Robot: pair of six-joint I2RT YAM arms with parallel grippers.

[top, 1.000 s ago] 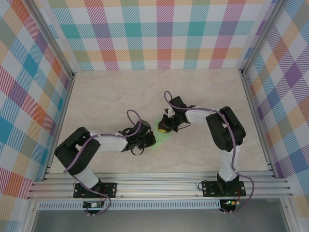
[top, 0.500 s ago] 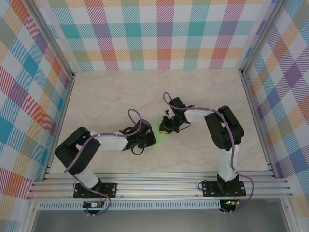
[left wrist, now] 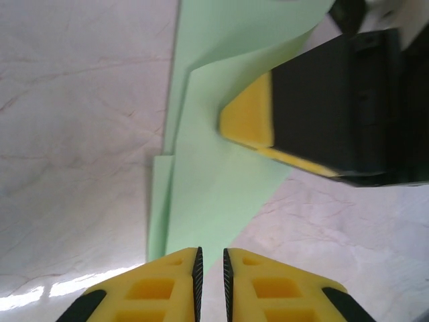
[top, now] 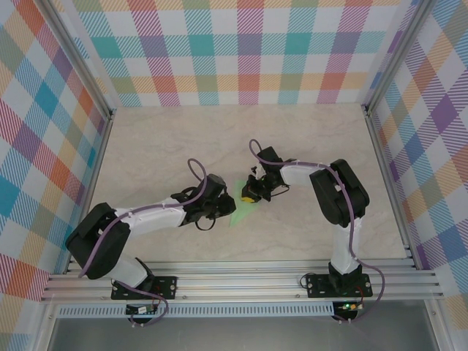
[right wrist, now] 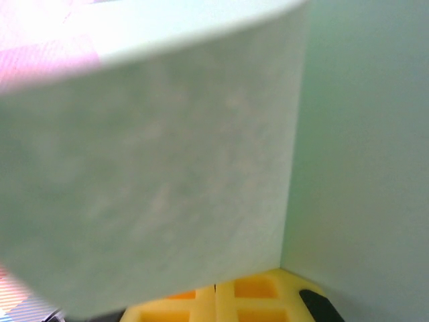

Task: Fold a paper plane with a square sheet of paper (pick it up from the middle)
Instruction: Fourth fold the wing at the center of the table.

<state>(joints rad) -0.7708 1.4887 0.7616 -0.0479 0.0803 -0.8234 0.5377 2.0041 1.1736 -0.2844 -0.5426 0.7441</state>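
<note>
The pale-green sheet of paper (top: 243,213) lies partly folded on the table between the two grippers, with creases and a raised flap (left wrist: 214,168). My left gripper (top: 224,209) sits at its near pointed end, its pads (left wrist: 210,265) a narrow gap apart with nothing between them. My right gripper (top: 251,193) is shut, and its yellow fingertip (left wrist: 247,124) rests on the sheet beside the lifted flap. In the right wrist view the paper (right wrist: 167,168) stands close in front and hides the tips of the closed fingers (right wrist: 216,294).
The marble-look tabletop (top: 168,146) is ringed by checked walls (top: 248,51) with aluminium rails (top: 241,274) along the near edge. Both arms reach in toward the table's middle, their grippers close together.
The left jaws have parted slightly and let go of the paper. The left arm has swung its elbow left, and more of the green sheet now shows. The right arm has stayed put.
</note>
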